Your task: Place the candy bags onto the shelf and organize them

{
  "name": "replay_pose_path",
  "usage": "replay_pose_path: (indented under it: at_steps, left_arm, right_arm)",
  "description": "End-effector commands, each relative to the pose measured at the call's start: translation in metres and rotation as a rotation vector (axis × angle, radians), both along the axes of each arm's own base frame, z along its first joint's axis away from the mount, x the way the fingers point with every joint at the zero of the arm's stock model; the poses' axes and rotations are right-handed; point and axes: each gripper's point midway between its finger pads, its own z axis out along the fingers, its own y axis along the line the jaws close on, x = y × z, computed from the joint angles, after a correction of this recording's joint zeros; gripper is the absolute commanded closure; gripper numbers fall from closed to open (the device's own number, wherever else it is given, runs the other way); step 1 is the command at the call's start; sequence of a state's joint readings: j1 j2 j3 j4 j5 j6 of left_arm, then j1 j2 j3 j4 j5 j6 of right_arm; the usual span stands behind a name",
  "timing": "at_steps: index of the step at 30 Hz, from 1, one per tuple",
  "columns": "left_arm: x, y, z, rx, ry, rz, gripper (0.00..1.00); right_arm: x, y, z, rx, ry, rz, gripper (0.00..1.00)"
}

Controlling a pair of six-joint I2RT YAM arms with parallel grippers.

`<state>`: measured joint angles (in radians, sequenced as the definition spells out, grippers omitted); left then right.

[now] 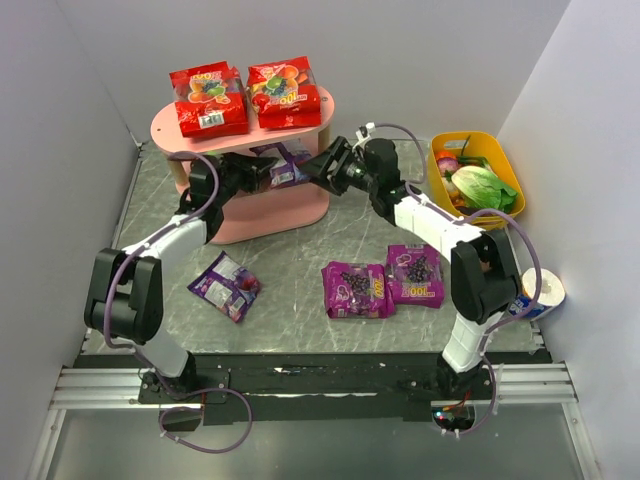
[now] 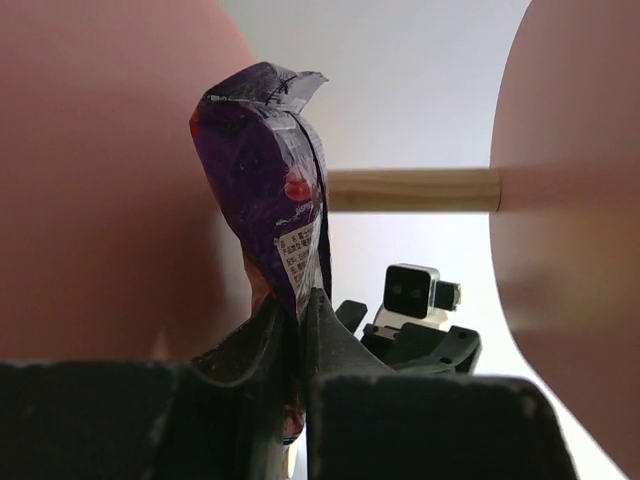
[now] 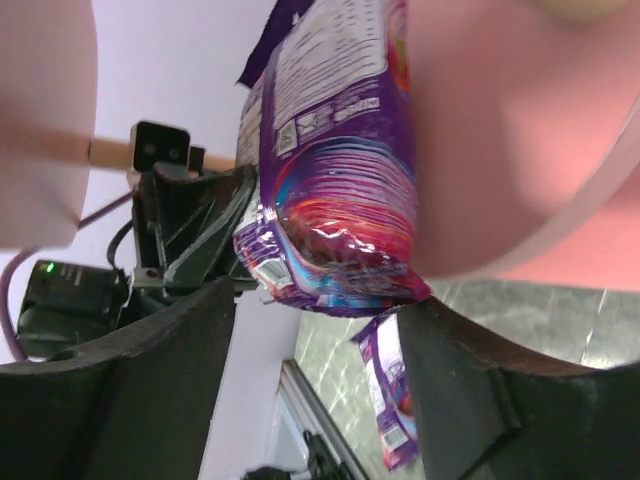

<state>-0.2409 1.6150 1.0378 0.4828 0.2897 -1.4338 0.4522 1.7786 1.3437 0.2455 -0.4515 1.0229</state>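
Observation:
The pink shelf (image 1: 245,215) stands at the back centre with two red candy bags (image 1: 208,98) (image 1: 284,92) flat on its top tier. My left gripper (image 1: 256,171) is shut on one edge of a blue-violet candy bag (image 1: 287,164) and holds it on edge between the tiers; the left wrist view shows the bag (image 2: 268,190) rising from the closed jaws (image 2: 298,305). My right gripper (image 1: 322,166) is open, its fingers either side of the bag's (image 3: 335,150) other end (image 3: 320,310). A second blue-violet bag (image 1: 226,285) and two magenta grape bags (image 1: 355,289) (image 1: 415,274) lie on the table.
A yellow tub (image 1: 497,153) of vegetables stands at the back right. A white paper roll (image 1: 545,292) stands at the right edge. White walls close in on three sides. A wooden shelf post (image 2: 410,189) runs behind the held bag.

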Motion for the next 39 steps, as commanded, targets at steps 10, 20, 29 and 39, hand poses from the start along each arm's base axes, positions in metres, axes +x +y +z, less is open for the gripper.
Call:
replay_pose_path:
  at_steps: [10, 20, 29, 39]
  left_arm:
    - [0.013, -0.028, 0.007, 0.044, -0.021, -0.156, 0.88]
    - [0.016, -0.03, -0.006, 0.05, 0.006, -0.169, 0.73]
    - [-0.003, -0.018, -0.016, 0.068, 0.038, -0.121, 0.47]
    - [-0.033, -0.005, -0.025, 0.09, 0.1, -0.078, 0.41]
  right_arm:
    - [0.024, 0.007, 0.009, 0.0, -0.024, -0.062, 0.8]
    - [0.015, 0.005, 0.005, 0.005, -0.021, -0.065, 0.97]
    - [0.001, 0.01, 0.003, 0.043, 0.022, -0.068, 1.0]
    - [-0.008, 0.004, -0.002, 0.024, 0.054, -0.104, 1.0]
